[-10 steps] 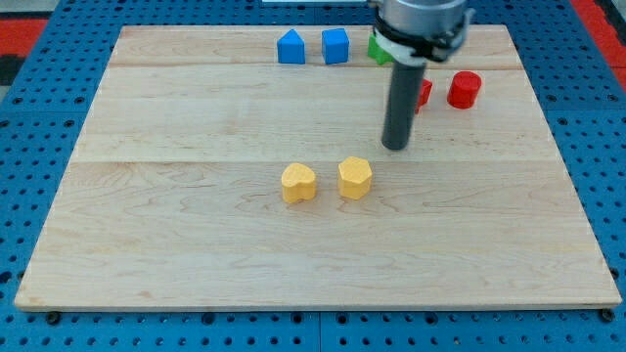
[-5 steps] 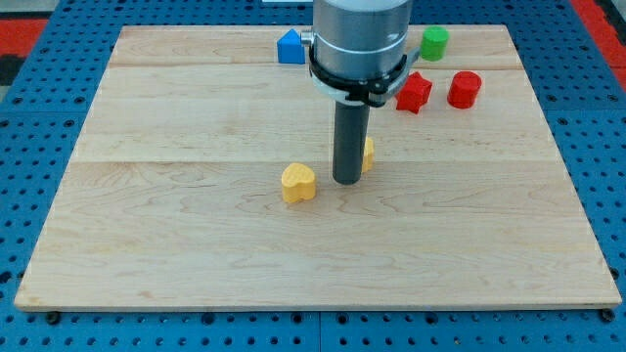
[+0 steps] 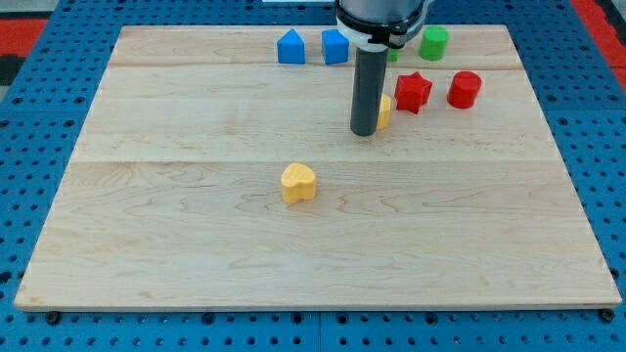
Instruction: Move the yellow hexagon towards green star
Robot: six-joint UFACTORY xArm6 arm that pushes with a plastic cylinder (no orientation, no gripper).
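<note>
I'm pressing my tip (image 3: 364,132), bare and gripping nothing, against the yellow hexagon (image 3: 384,110); it risks glancing into the red star (image 3: 413,91) just beside it.

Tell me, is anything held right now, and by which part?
Nothing is held; there is no claw, only a rod. My tip is at the view's-left side of the yellow hexagon, which the rod mostly hides; actual contact cannot be told.

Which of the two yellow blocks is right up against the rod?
The yellow hexagon, mostly hidden behind my tip near the red star. The yellow heart sits alone, near the middle of the board.
</note>
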